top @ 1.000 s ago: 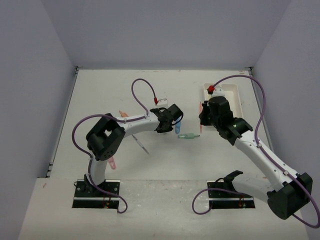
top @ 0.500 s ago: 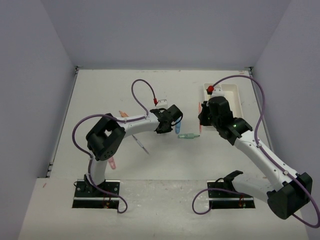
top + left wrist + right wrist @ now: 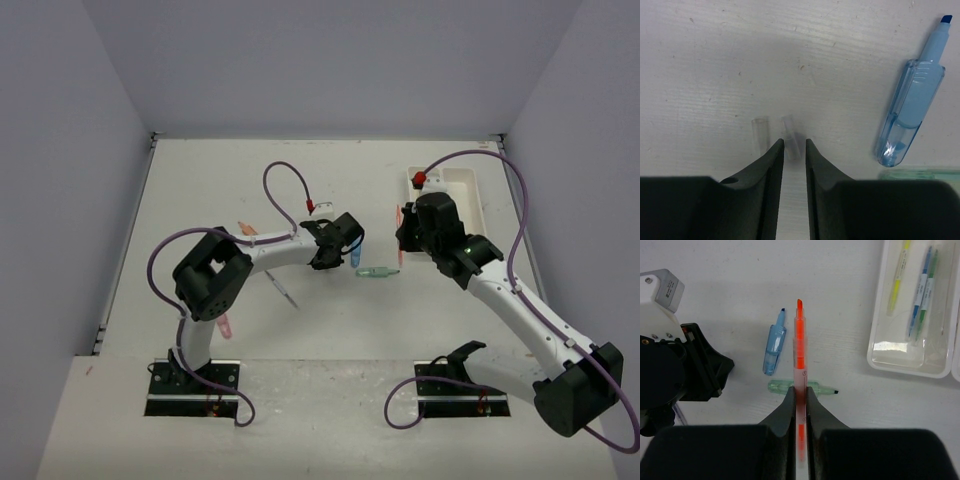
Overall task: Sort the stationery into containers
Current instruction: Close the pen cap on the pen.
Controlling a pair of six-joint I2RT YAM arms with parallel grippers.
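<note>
No writing I can read. The orange highlighter (image 3: 799, 340) has a tiny printed mark on its barrel, too small to make out, and the white bands on the pens in the tray are a blur.

The right gripper (image 3: 800, 391) is clamped on that orange highlighter, tip pointing away from the wrist. Under it on the table (image 3: 740, 280) I count two more highlighters, both uncapped: the blue highlighter (image 3: 774, 350) and the green highlighter (image 3: 815, 387), which crosses beneath the orange one.

Only the right wrist camera shows me the inside of the white tray (image 3: 905, 367): three pens, a yellow pen (image 3: 896, 285), a blue pen (image 3: 918, 295) and a green pen (image 3: 929, 285). The edge of a second tray (image 3: 956, 372) sits just beside it.

Only the left wrist camera picks up two clear caps, one (image 3: 760, 135) just left of the fingers and one (image 3: 788, 131) at the tips. The left gripper (image 3: 793, 144) has its jaws narrow, with a slim gap. I can't tell whether they touch the cap.

From the top view, a pink pen (image 3: 227, 325) and a thin pale pen (image 3: 284, 289) lie by the left arm.
</note>
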